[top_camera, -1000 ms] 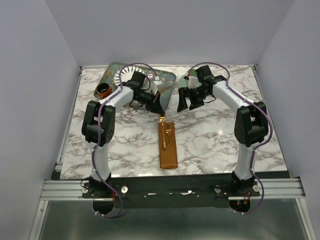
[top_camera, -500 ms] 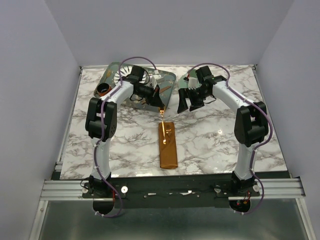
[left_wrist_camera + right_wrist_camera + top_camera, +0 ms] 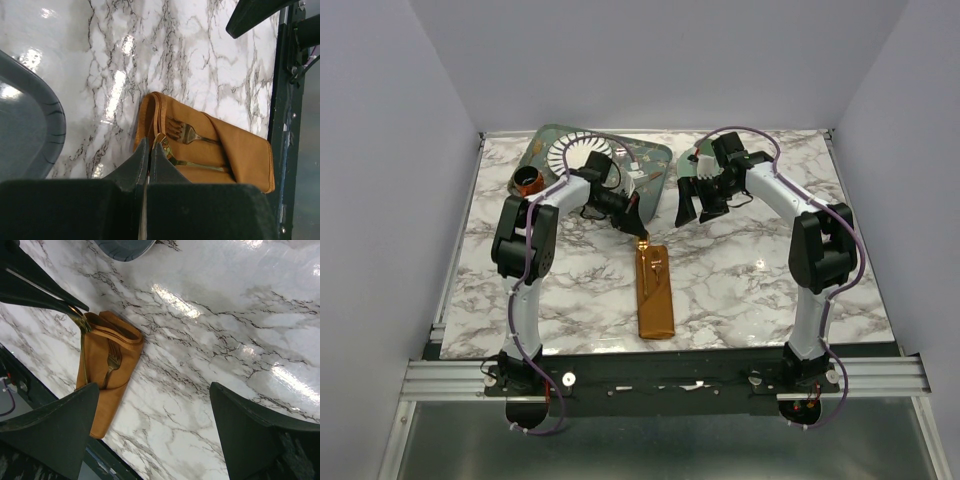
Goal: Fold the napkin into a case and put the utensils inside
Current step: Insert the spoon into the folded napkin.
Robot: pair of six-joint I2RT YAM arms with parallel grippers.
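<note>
Top external view: the case (image 3: 655,295) is laid lengthwise at mid-desk (image 3: 760,280), nearer the near edge, with a fork (image 3: 186,134) seen on it. The left tool (image 3: 638,224) is clamped on a second gold utensil (image 3: 200,164) at the case's far end. The right tool (image 3: 698,205) is held wide apart toward the far edge.

We see the left arm (image 3: 527,240) rising from its base, bent sharply at the elbow, with the forearm reaching forward and inward toward the middle. The left gripper (image 3: 638,226) points down and inward, its fingers (image 3: 141,159) pressed together on the end of a utensil (image 3: 78,320). The right arm (image 3: 820,250) mirrors this, elbow out to the side and forearm angled inward. The right gripper (image 3: 696,212) hangs above the surface with its fingers (image 3: 52,432) spread wide, holding nothing.
</note>
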